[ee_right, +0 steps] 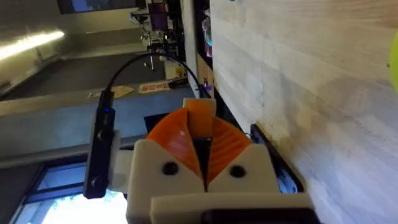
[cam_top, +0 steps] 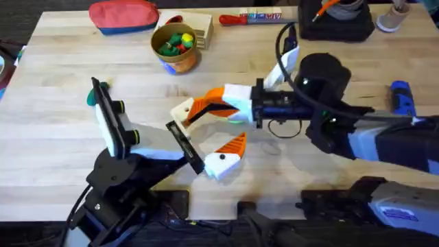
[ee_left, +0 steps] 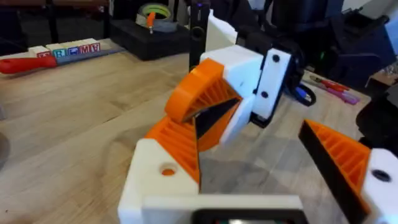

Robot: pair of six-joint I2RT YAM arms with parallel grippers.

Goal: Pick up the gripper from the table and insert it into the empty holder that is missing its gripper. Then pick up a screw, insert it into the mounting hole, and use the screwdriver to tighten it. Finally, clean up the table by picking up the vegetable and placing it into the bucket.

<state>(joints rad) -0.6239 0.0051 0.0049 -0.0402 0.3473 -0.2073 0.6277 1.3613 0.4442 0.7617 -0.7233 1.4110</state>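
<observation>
Item: none; the orange pads of the right gripper (cam_top: pixel 206 104) are closed on nothing and presented at the left gripper (cam_top: pixel 199 143).

Location: the closed pads are held against the near white holder (ee_left: pixel 161 180) of the left gripper, whose jaws are spread wide.

Risk: a tilted wedge is judged likely to jam or slip, dropping to the table (cam_top: pixel 62 82).
</observation>
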